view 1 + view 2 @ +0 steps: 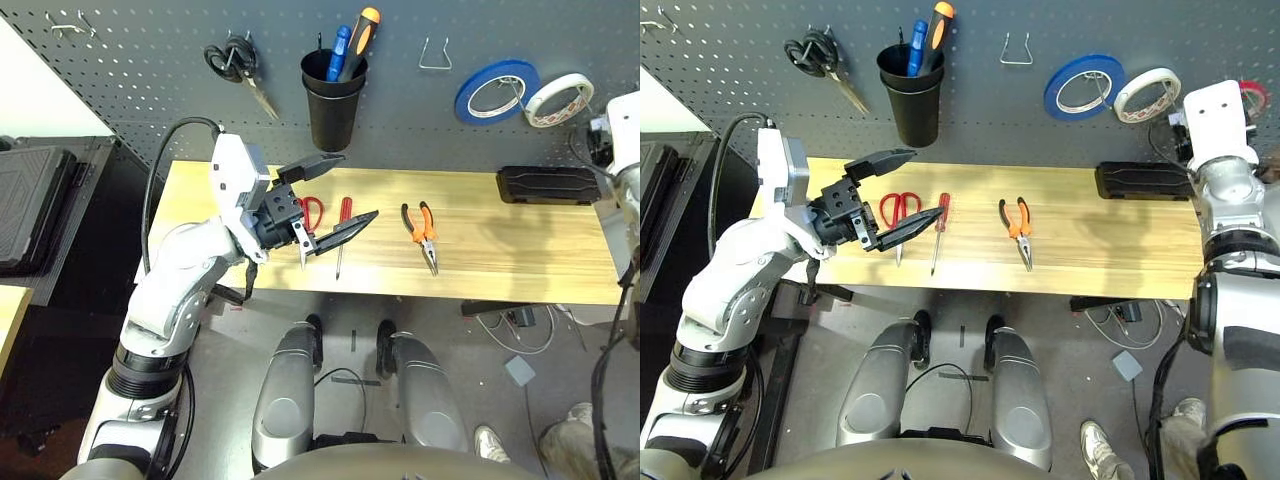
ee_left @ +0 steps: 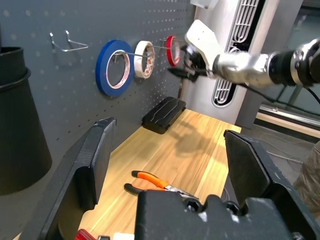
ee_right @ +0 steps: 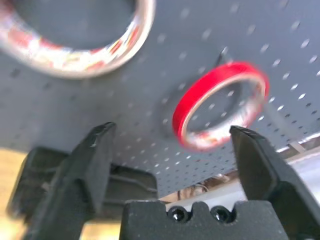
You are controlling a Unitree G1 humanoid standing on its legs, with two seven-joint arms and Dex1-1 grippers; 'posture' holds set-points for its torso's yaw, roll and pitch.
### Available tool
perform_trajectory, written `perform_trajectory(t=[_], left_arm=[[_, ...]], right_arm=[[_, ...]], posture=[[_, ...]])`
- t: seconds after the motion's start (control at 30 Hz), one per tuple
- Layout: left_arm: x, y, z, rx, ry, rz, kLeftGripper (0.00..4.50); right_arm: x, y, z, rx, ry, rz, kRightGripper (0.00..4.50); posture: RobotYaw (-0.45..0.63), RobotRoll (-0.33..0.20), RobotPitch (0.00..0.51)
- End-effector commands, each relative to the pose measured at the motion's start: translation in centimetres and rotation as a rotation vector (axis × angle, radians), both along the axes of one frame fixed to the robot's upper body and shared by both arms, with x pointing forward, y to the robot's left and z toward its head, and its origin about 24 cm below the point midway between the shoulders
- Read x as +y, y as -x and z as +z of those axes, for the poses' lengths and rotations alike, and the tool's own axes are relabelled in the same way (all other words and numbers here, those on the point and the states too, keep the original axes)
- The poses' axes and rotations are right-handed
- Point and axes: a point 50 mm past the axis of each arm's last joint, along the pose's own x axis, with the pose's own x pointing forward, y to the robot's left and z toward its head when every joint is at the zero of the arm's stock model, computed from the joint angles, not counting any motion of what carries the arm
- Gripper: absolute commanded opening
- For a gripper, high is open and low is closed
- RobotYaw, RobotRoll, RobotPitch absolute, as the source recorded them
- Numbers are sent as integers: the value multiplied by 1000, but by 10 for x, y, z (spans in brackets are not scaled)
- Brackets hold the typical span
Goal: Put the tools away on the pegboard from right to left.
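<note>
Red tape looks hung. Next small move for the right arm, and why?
Probably draw the right gripper back from the pegboard and go for the black case. Its fingers stand open, apart from the red tape, which hangs on its hook; the case is the rightmost thing left on the table.

No readable text, label, brand or number appears on anything here

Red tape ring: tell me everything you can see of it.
The red tape ring is a thin hoop, red outside with a pale inner face, seemingly glossy plastic tape. It hangs on a thin wire hook on the pegboard, right of the white tape roll, the rightmost of three rolls. The right end effector is open just in front of it, its fingers apart from the ring.
</note>
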Motion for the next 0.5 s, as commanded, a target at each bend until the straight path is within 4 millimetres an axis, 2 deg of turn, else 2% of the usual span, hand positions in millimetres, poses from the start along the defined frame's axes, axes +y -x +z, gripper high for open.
perform_trajectory(t=[0.03,0.13,0.2,0.33,0.5], left_arm=[[0,0,-7,35,-43,0,4500],[5,-7,-13,68,-102,34,4500],[6,-8,-16,85,-127,36,4500],[11,-15,-28,170,-274,79,4500],[15,-18,-37,229,-372,104,4500]], right_arm=[[5,12,-18,-19,-19,70,4481],[11,24,-49,62,-96,113,4481],[15,27,-60,100,-129,129,4481],[37,28,-93,294,-249,232,4481],[62,18,-102,422,-400,313,4481]], posture=[[207,0,271],[198,0,272],[192,0,273],[187,0,275],[188,0,280]])
